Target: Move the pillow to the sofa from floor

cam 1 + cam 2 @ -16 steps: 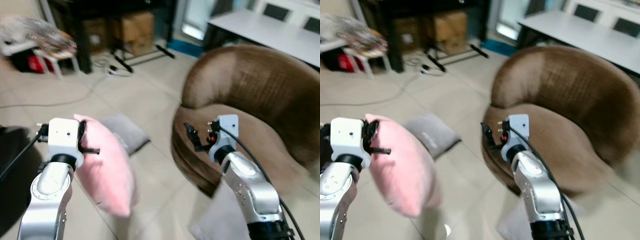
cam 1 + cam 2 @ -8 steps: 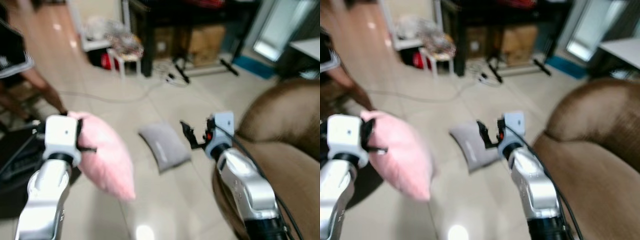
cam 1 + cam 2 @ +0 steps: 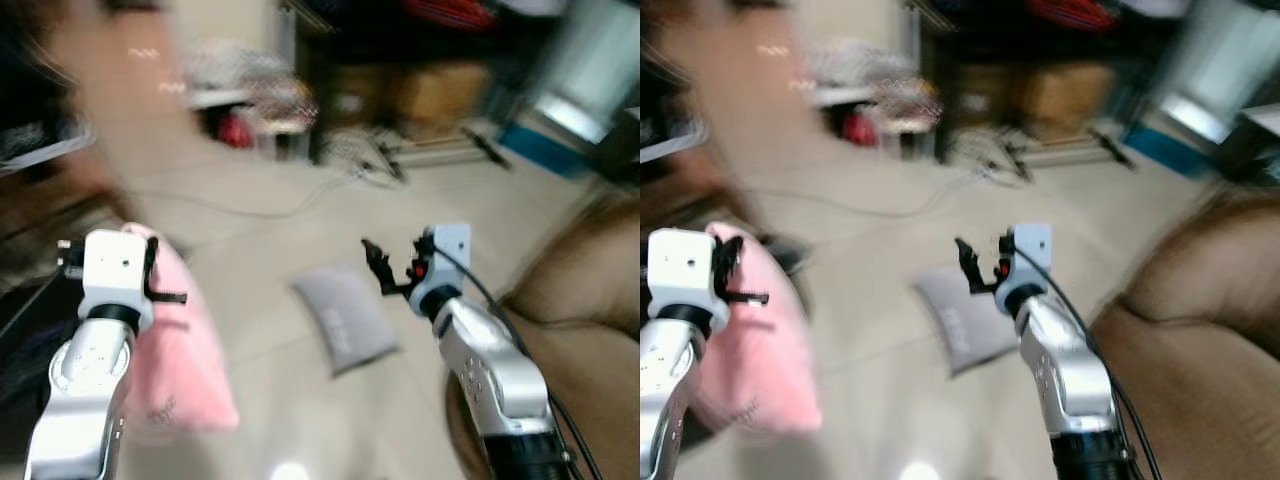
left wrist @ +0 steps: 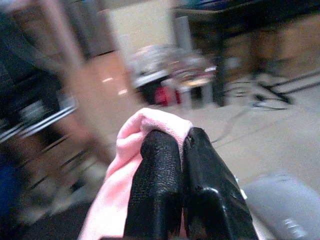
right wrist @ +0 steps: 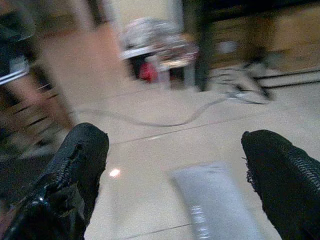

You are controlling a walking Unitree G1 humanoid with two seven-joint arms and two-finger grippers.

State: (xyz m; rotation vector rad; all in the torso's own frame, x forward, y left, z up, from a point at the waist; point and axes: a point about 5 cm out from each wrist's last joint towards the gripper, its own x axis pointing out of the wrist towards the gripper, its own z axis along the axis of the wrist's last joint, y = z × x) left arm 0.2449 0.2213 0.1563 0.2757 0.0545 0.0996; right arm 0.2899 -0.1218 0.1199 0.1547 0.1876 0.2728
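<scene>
A pink pillow point(image 3: 175, 350) hangs off the floor at the left, pinched at its top edge by my left gripper point(image 3: 165, 282). In the left wrist view the two black fingers point(image 4: 160, 185) are pressed together on the pink fabric point(image 4: 137, 130). A grey pillow point(image 3: 345, 320) lies flat on the tiled floor in the middle. My right gripper point(image 3: 385, 268) is held up open above the grey pillow's far end, nothing between its fingers point(image 5: 75, 165). The brown sofa point(image 3: 585, 330) sits at the right edge. The views are blurred.
A dark table point(image 3: 420, 40) with cardboard boxes under it stands at the back. A white stool with clutter point(image 3: 250, 100) and cables point(image 3: 260, 205) lie on the floor beyond the pillows. A dark shape point(image 3: 30, 310) is low on the left.
The whole picture has swung left, so the sofa has slid toward the right edge. The pink pillow stays in my left gripper and hangs lower and straighter. The right gripper stays open.
</scene>
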